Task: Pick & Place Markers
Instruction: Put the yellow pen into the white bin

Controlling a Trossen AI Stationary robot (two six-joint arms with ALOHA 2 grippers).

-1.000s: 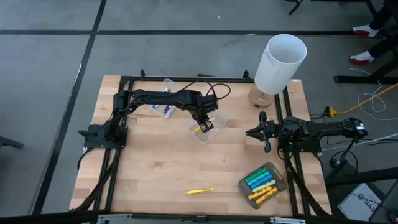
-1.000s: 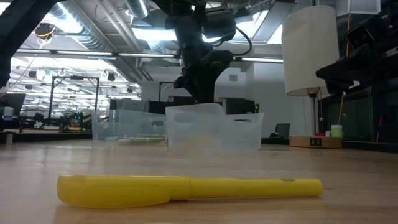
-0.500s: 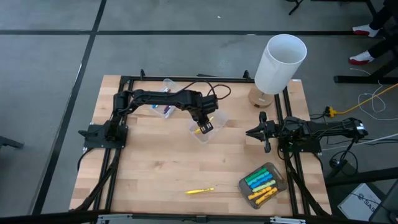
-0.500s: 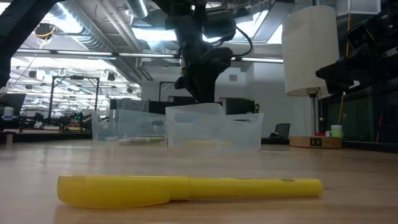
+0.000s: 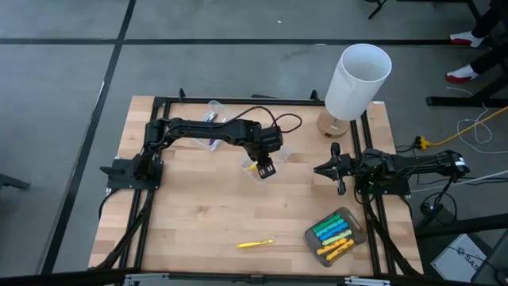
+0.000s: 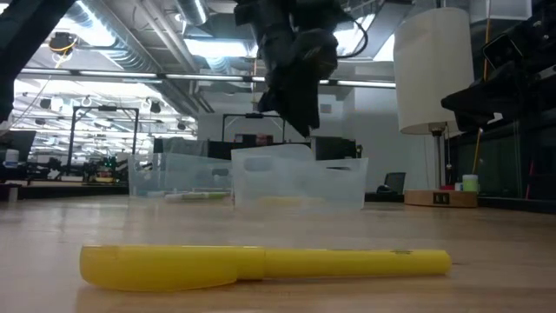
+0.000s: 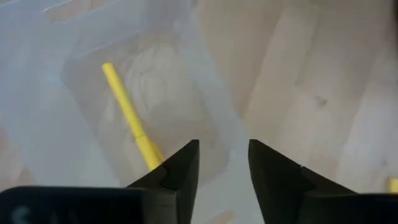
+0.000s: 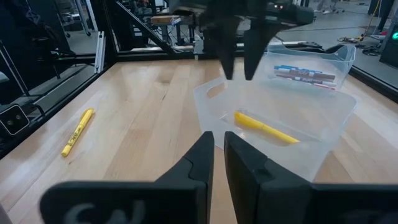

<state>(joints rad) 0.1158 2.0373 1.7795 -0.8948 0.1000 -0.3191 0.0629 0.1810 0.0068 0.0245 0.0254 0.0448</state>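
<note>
Left wrist view: we see our left hand (image 7: 222, 163) released, empty, just above the clear tub (image 7: 99, 74) holding one yellow marker (image 7: 129, 115). Beyond the tub, our right hand (image 5: 336, 170) waits clenched, empty.

You have one yellow marker (image 7: 129, 117) lying flat on the floor of the clear tub (image 8: 323, 134) near the table's middle, free of any grip. A second yellow marker (image 5: 254, 244) lies flat on the bare wood near the front edge. In the far tub (image 8: 345, 59) you can see markers of mixed colours (image 8: 306, 74) lying side by side. The remaining markers (image 5: 332, 233), green, light blue and yellow, lie packed together in the tray (image 5: 311, 239) at the front right.
</note>
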